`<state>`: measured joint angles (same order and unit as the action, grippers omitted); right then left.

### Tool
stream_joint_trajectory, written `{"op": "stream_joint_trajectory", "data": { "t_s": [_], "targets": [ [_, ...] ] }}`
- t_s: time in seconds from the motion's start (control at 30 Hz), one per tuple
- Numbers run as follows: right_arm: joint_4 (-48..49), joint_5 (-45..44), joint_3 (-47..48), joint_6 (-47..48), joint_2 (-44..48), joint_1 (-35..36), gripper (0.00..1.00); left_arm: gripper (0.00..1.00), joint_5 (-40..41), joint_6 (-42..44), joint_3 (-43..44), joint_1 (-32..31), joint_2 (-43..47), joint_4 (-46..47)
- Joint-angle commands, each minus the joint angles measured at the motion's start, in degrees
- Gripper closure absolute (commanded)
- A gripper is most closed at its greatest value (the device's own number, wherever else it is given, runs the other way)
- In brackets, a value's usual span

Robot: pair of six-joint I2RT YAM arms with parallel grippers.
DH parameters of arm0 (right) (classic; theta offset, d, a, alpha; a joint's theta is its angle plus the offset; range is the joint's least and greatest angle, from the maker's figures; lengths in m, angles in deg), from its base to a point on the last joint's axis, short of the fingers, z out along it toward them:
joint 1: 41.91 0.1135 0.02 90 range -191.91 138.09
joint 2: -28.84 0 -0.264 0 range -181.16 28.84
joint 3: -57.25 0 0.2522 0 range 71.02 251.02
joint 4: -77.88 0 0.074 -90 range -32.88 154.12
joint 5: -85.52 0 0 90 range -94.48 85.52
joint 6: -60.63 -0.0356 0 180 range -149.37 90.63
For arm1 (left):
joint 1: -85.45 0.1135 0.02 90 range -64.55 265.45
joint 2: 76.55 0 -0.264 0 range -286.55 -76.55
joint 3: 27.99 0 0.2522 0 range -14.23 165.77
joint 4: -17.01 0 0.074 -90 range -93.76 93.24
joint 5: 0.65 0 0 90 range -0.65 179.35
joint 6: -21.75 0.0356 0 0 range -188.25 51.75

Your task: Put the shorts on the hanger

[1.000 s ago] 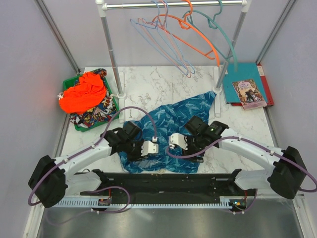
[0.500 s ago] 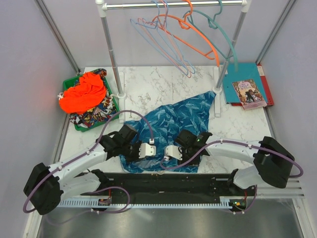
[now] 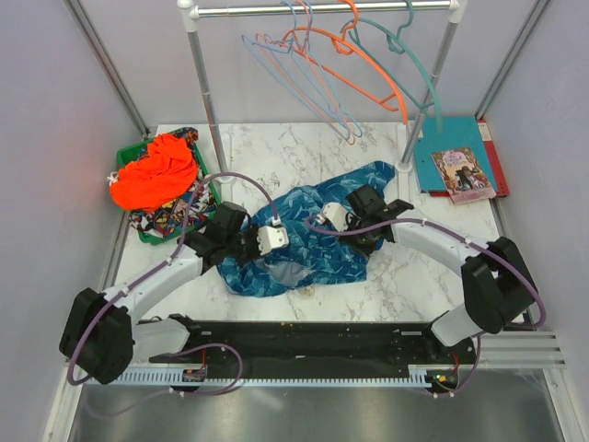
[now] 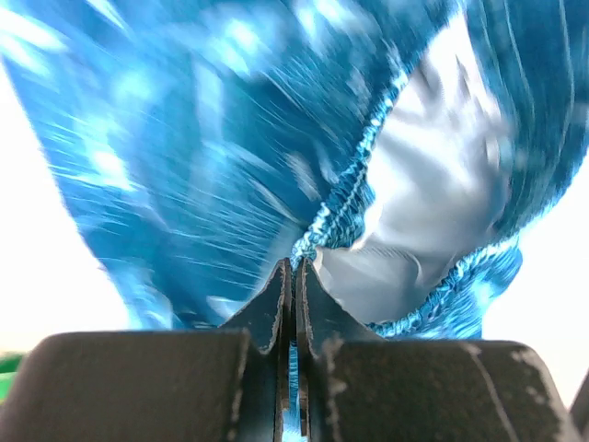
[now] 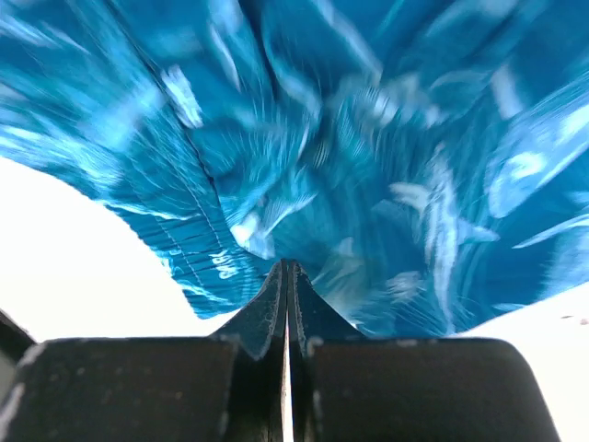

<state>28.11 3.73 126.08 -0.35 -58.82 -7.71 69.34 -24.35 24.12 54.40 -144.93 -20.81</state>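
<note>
Two wrist views are smeared by blur, so the weave of the dark-blue fabric shorts (image 4: 184,166) with a lighter teal leafy print reads only as streaks. A gathered, ribbed elastic edge and a pale grey inner lining are still legible in the left wrist view. The left tool (image 4: 294,267) has its dark, scuffed fingers pressed together with that elastic edge pinched at the tips. The right tool (image 5: 287,267) is likewise clamped narrow on a fold of the printed cloth (image 5: 368,138), though the exact bite is lost in the blur. From above, the shorts (image 3: 313,249) sit bunched and rumpled on the white marbled surface (image 3: 276,147) between the two arms. The left tool (image 3: 269,239) and right tool (image 3: 333,217) are at their left and right parts, fingertips hidden under the wrists. The thin pale blue wire hanger (image 3: 248,44) hangs from the chrome rail (image 3: 248,11) at the back, well apart from the shorts, its hook partly cut off by the top edge. Beside it hang a thin pink hanger (image 3: 322,83) and thicker orange (image 3: 368,60) and teal (image 3: 419,69) ones.
</note>
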Motion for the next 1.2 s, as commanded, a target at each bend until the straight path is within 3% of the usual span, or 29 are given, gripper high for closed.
{"op": "stream_joint_trajectory", "data": {
  "t_s": [0.0, 0.13, 0.27, 0.37, 0.4, 0.43, 0.47, 0.53, 0.6, 0.7, 0.93, 1.0, 1.17],
  "targets": [
    [-6.26, 9.97, 6.36, -1.50, 6.17, -0.18, 1.00, 0.98, -4.24, 0.48, 5.59, 0.55, 5.53, 4.55],
    [-6.53, 11.83, 6.37, -2.47, 5.84, -0.27, 1.00, 0.98, -2.59, 2.15, 5.07, 0.20, 4.93, 4.45],
    [-4.52, 10.77, 7.42, -2.91, -0.39, -0.44, 1.00, 0.98, 1.55, 2.68, 3.32, 0.02, -0.52, 5.77],
    [-4.07, 12.26, 8.21, -4.75, 0.98, -0.88, 0.83, 0.91, 3.66, 3.38, 1.39, 0.11, -3.51, 6.74],
    [-4.68, 12.71, 8.65, -4.84, 1.87, -0.88, 0.73, 0.87, 4.45, 3.30, 1.20, 0.20, -4.04, 6.74],
    [-4.95, 12.97, 9.00, -4.76, 3.01, -0.88, 0.53, 0.78, 4.28, 3.12, 1.12, 0.29, -4.56, 6.13],
    [-6.25, 12.97, 9.35, -4.58, 5.54, -0.88, 0.46, 0.72, 3.76, 2.95, 1.46, 0.46, -4.48, 5.51],
    [-8.01, 13.15, 10.76, -3.18, 8.19, -0.88, 0.32, 0.57, 1.12, 1.63, 2.08, 0.46, -2.13, 4.46],
    [-11.96, 13.41, 13.64, -2.13, 11.53, -0.88, 0.26, 0.49, -2.12, -1.60, 4.53, 0.46, 0.34, 2.18],
    [-17.77, 14.90, 20.39, -0.72, 14.44, -0.88, 0.24, 0.36, -6.95, -7.48, 10.68, 0.72, 5.44, -2.38],
    [-19.28, 17.89, 40.88, -7.29, 15.50, -0.97, 0.12, 0.22, -13.56, -20.59, 23.78, 0.90, 13.27, -5.04],
    [-15.86, 17.99, 46.59, -11.32, 14.62, -0.88, 0.13, 0.20, -13.48, -23.32, 26.42, 0.90, 14.15, -4.78],
    [-7.42, 8.59, 55.66, -18.37, 7.79, -0.88, 0.23, 0.18, -13.56, -28.16, 29.15, 3.26, 15.20, -1.79]
  ]
}}
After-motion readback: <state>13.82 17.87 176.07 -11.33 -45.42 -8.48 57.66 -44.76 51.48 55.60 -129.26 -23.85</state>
